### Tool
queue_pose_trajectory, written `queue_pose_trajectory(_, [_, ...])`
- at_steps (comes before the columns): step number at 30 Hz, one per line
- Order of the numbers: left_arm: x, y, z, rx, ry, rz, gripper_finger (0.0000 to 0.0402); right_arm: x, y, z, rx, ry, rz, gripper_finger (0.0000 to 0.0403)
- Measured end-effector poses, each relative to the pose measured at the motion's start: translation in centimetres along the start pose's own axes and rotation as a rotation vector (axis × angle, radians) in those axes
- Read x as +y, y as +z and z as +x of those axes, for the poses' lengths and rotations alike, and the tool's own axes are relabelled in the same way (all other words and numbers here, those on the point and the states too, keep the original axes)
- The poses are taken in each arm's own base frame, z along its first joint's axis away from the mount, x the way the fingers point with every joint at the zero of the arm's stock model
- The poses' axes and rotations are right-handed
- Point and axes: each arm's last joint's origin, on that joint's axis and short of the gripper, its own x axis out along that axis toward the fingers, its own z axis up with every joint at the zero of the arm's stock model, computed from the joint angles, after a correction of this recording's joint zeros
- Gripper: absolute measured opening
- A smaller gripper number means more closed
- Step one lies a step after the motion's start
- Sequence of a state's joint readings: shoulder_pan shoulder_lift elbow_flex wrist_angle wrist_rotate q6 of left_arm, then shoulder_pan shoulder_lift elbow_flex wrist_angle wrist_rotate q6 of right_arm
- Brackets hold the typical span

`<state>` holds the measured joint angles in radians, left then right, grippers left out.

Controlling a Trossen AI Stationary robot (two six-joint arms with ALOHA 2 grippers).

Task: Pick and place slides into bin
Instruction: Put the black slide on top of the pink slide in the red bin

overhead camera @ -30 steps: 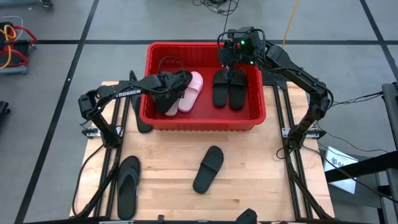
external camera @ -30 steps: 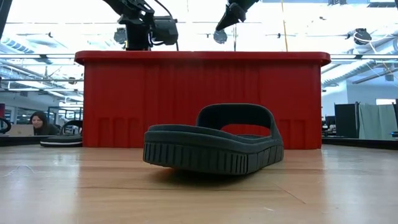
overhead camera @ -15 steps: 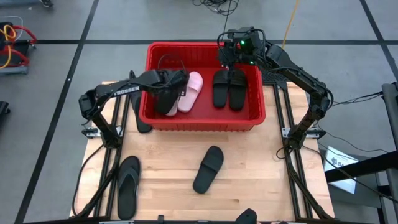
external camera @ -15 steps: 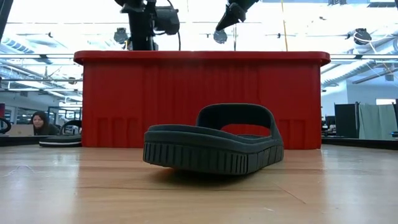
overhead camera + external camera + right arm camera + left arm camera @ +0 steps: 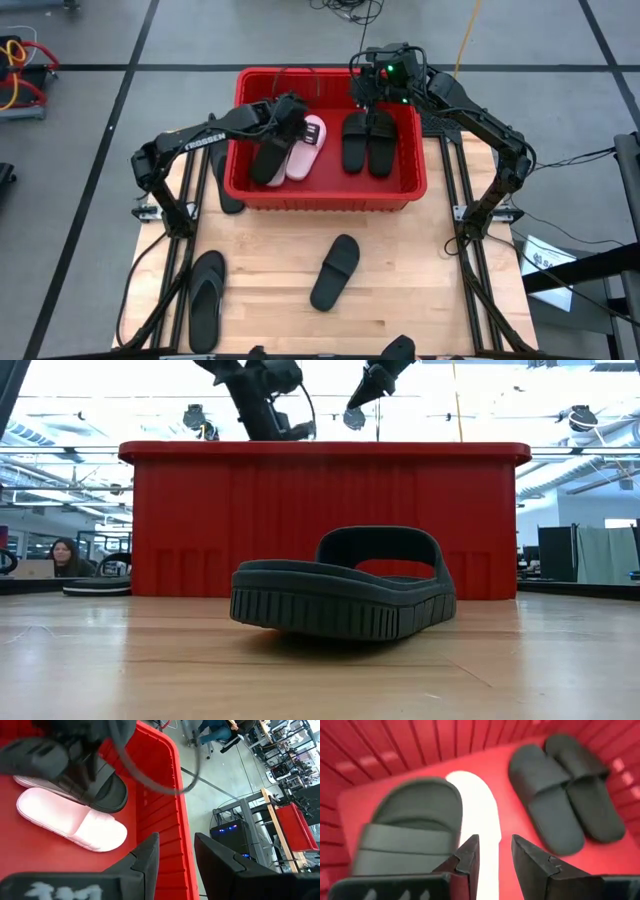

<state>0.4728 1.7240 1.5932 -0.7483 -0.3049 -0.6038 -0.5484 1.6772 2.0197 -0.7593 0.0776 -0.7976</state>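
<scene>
- Left gripper (image 5: 293,108) hangs over the red bin (image 5: 330,195), fingers parted a little and holding nothing; a black slide (image 5: 270,158) lies just below it, leaning on the pale pink slide (image 5: 305,147).
- Right gripper (image 5: 366,92) waits at the bin's 1 o'clock corner, also empty, fingers slightly apart.
- Loose black slide (image 5: 335,271) lies on the wooden table (image 5: 420,290) at the bin's 6 o'clock, its long axis running 1 to 7; neither arm is plainly nearer.
- Black flip-flop (image 5: 205,298) sits at the table's 7 o'clock.
</scene>
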Motion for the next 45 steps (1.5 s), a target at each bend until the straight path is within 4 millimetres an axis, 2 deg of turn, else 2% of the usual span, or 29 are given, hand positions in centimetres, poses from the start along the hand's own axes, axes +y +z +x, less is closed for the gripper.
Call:
queue_pose_trajectory(7, [-1.3,-2.0,4.3,0.110,0.009,0.070,0.0106,0.0,0.0,0.0,0.000,0.000,-0.001,0.0114])
queue_pose_trajectory(14, [-1.0,-2.8,7.4,0.152,0.082,0.107,0.0106,0.0,0.0,0.0,0.002,-0.003,-0.001,0.0114])
queue_pose_trajectory(22, [0.1,-2.1,6.9,0.075,0.220,0.155,0.0106,0.0,0.0,0.0,0.002,-0.003,0.000,0.0114])
queue_pose_trajectory(33, [2.2,-1.4,7.2,0.095,0.329,0.170,0.0106,0.0,0.0,0.0,0.003,-0.003,0.000,0.0114])
queue_pose_trajectory(39, [2.6,-1.2,7.4,0.096,0.331,0.163,0.0106,0.0,0.0,0.0,0.003,-0.003,0.000,0.0114])
queue_pose_trajectory(45, [2.5,-0.3,5.0,0.046,0.293,0.144,0.0106,0.0,0.0,0.0,0.003,-0.003,0.001,0.0114])
